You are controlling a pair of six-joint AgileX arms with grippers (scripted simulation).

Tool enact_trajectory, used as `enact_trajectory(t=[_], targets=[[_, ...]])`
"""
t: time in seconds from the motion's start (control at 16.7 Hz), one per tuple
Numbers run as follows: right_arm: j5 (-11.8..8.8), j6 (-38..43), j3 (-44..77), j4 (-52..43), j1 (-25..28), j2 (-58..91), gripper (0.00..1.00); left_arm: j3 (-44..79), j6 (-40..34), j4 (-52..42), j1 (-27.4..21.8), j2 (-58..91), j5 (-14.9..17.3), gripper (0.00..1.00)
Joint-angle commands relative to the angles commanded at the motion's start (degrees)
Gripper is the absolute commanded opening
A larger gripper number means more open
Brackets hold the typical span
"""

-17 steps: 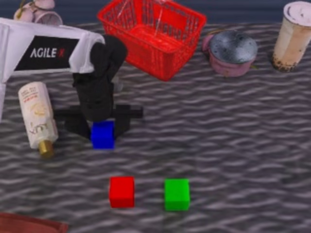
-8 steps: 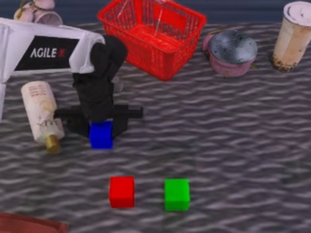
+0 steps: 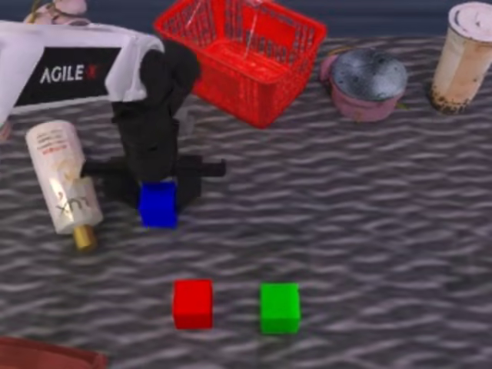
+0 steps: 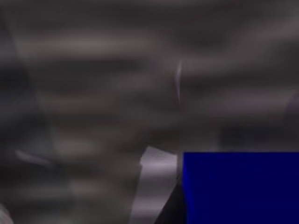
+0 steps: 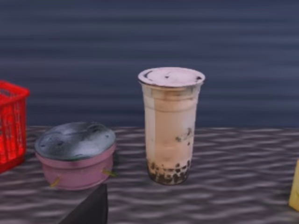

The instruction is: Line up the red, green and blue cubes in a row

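- Left gripper (image 3: 157, 201) is clenched on the blue cube (image 3: 158, 204), right at its fingertips.
- Red cube (image 3: 192, 303) and green cube (image 3: 279, 307) sit side by side, well below it.
- A bottle (image 3: 63, 184) lies beside it.

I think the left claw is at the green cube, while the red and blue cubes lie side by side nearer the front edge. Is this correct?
Not quite: the colours are swapped. In the top view the left claw is at the blue cube, while the red cube and the green cube lie side by side nearer the front edge.
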Motion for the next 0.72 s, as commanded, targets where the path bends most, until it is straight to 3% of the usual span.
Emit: enact_trajectory(t=[0.3, 0.72], targets=[[0.00, 0.00, 0.00, 0.00, 0.00, 0.00, 1.00, 5.09, -0.08, -8.97, 0.76, -3.71, 0.09, 0.00], [0.00, 0.00, 0.00, 0.00, 0.00, 0.00, 1.00, 6.96, -2.19, -10.09, -1.72, -2.67, 0.02, 0.00]])
